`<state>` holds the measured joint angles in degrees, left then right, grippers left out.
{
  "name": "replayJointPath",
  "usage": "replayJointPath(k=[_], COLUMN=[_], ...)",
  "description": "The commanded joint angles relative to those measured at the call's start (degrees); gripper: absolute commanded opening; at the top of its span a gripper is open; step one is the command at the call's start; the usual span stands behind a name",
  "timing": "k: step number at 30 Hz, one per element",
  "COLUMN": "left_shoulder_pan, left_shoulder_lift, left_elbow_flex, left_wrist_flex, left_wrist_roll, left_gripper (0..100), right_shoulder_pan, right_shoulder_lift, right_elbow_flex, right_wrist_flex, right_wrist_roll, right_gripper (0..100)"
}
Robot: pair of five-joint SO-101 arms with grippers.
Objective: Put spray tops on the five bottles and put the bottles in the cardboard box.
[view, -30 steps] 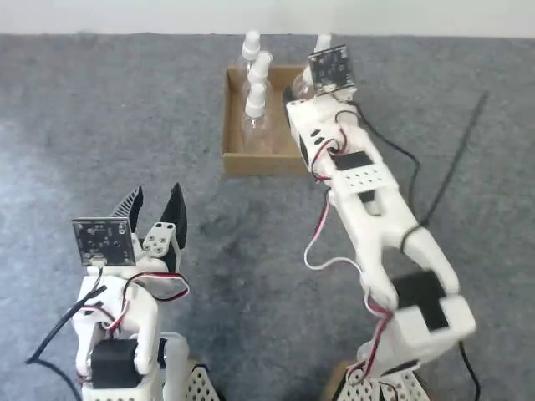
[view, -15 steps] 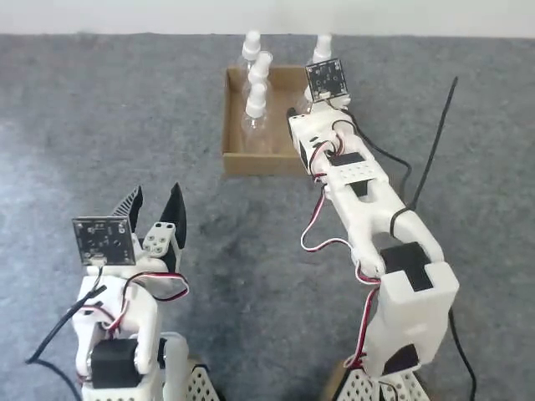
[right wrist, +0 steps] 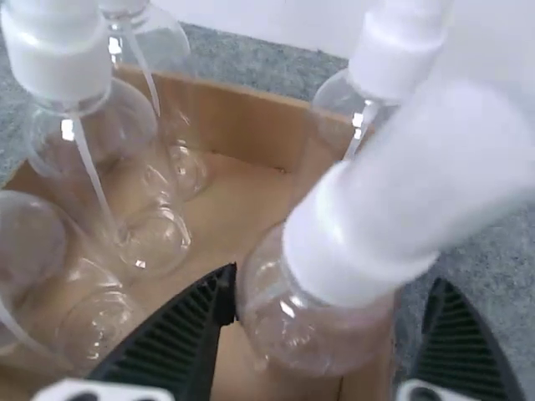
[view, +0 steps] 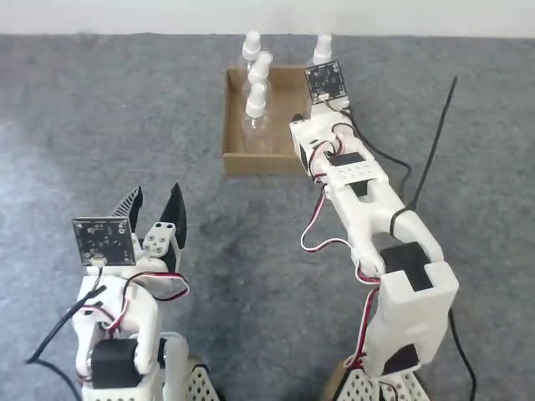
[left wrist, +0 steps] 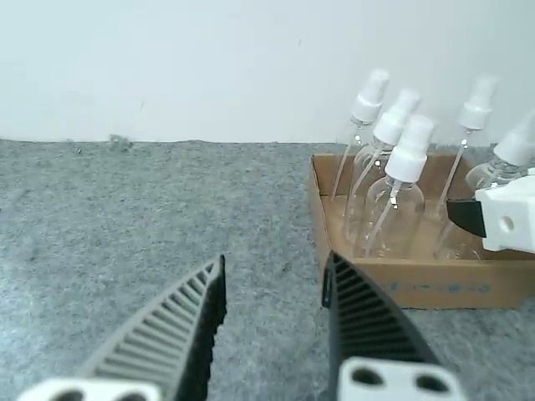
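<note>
Cardboard box (view: 259, 164) sits at the far end of the grey carpet (view: 100, 109), close under the pale wall (left wrist: 209, 58). Inside it you have four clear bottles (left wrist: 393, 209) standing upright, each wearing a white spray top (left wrist: 410, 154). Three are bunched toward the box's left side and one stands toward the far right. Fifth bottle (right wrist: 318, 334), capped as well, is at the near right corner of the box. It is tilted, with its lower part within the walls; whether it touches the floor of the box you cannot tell. It sits right at your right gripper (right wrist: 333, 284). That claw has let the bottle loose. Right arm (view: 368, 200) is stretched long across the carpet, its wrist over the box's near right wall. Left gripper (view: 157, 190) is released, its two black fingers (left wrist: 180, 330) spread wide with nothing between them. It hangs over bare carpet close to its own base, well apart from the box and pointed toward it.
</note>
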<state>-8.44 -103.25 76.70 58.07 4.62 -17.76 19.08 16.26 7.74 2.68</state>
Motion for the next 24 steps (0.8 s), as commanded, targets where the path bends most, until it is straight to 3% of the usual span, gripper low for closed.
replayJointPath(k=[1,12,24], left_shoulder_pan=[-0.09,0.0,0.44], left_shoulder_lift=[0.26,0.26,0.26], left_elbow_flex=[-0.22,-0.22,-0.22], left_wrist_flex=[0.62,1.32,1.32], left_wrist_roll=[0.97,0.97,0.97], left_gripper=[18,18,18], right_shoulder_pan=[0.31,-0.57,-0.75], right_shoulder_lift=[-6.11,-14.99,-36.7], right_elbow_flex=[-3.6,-3.25,3.25], right_wrist_flex=[3.12,13.41,42.59], right_wrist_roll=[-0.53,-0.7,-3.96], right_gripper=[35.1,36.1,34.6])
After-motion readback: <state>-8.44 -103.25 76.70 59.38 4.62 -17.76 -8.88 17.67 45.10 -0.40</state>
